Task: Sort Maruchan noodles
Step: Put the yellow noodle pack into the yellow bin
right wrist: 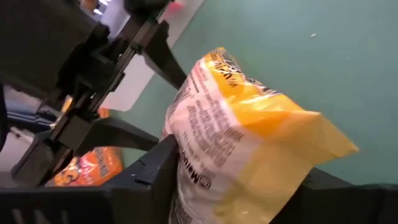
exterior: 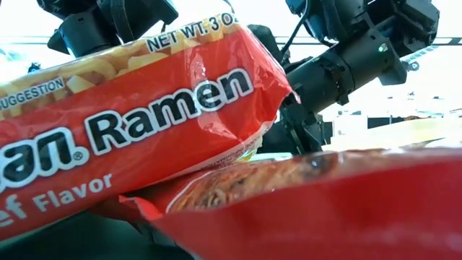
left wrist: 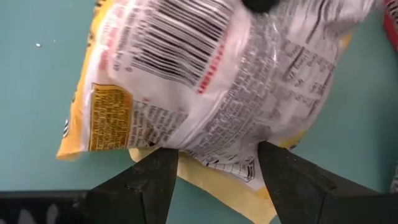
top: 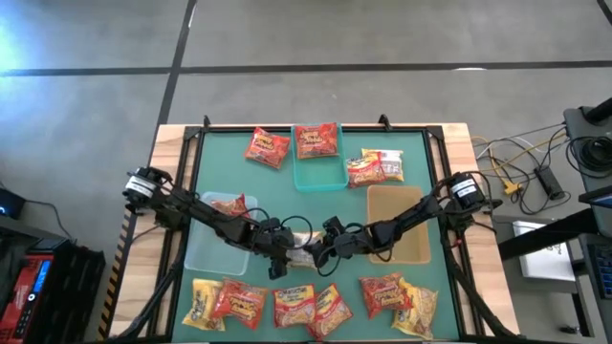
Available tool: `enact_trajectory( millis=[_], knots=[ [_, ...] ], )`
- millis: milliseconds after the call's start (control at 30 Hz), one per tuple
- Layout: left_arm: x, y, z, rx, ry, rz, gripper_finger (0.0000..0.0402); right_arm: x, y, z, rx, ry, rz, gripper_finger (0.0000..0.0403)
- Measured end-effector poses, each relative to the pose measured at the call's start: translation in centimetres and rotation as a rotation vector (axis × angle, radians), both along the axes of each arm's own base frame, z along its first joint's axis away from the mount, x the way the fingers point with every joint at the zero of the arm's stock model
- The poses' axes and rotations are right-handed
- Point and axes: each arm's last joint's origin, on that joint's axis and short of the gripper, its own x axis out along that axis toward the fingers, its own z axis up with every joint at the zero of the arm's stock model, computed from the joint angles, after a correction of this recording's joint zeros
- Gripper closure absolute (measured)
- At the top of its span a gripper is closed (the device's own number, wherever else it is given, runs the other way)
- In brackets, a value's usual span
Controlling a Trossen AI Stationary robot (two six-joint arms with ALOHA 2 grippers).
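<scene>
At six o'clock on the counter (top: 201, 143), a row of unsorted packets (top: 311, 304) waits. Just past it, at centre, both my tools meet on one yellow-and-white packet (left wrist: 211, 81): left tool (left wrist: 214, 180) clamps its edge, right tool (right wrist: 236, 186) grips the opposite end, probably a handover. Beyond, at twelve o'clock, the teal bin (top: 320, 177) already holds a red packet (top: 317, 139), so sorting is underway.

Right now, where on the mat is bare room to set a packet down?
Bare mat lies left of the tan bin and left of the top red packet. The near edge is crowded with a packet row; both claws crowd the centre.
</scene>
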Motion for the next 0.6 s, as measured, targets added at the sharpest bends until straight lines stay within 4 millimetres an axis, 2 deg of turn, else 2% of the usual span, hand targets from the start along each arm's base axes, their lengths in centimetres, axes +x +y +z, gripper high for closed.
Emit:
enact_trajectory(
  millis=[167, 600],
  knots=[
    [-0.2, 0.1, 0.9, 0.009, 0.003, -0.009, 0.0194, 0.0, 0.1, 0.1, 0.013, 0.004, 0.032, 0.0268],
    [-1.3, 0.6, 5.4, -0.002, -0.127, 0.025, 0.0194, 0.0, 0.2, 0.1, 0.021, 0.011, 0.072, 0.0272]
  ],
)
